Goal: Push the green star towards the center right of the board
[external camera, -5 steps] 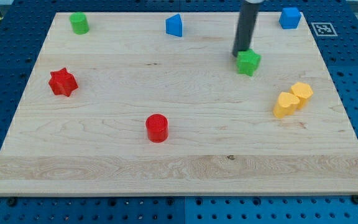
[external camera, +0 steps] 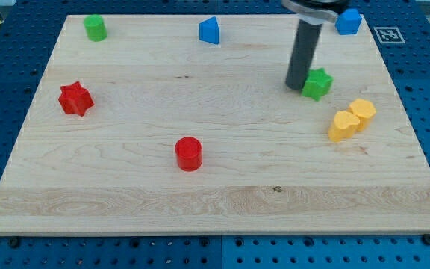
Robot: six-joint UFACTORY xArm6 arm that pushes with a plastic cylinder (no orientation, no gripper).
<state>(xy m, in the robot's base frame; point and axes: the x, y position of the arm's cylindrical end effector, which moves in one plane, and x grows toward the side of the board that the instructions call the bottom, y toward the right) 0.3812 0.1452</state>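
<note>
The green star (external camera: 319,83) lies on the wooden board (external camera: 215,187) in its upper right part. My tip (external camera: 296,86) touches the star's left side, and the dark rod rises from there toward the view's top. The star sits just up and left of two yellow blocks.
A yellow heart (external camera: 343,125) and a yellow hexagon block (external camera: 363,112) sit touching at the right. A blue cube (external camera: 348,21) and a blue wedge-like block (external camera: 210,31) lie along the top, with a green cylinder (external camera: 94,28) at top left. A red star (external camera: 75,99) is at the left, a red cylinder (external camera: 189,153) near the middle.
The green star has moved right and slightly down. My tip moved with it, from the star's upper left to its left side.
</note>
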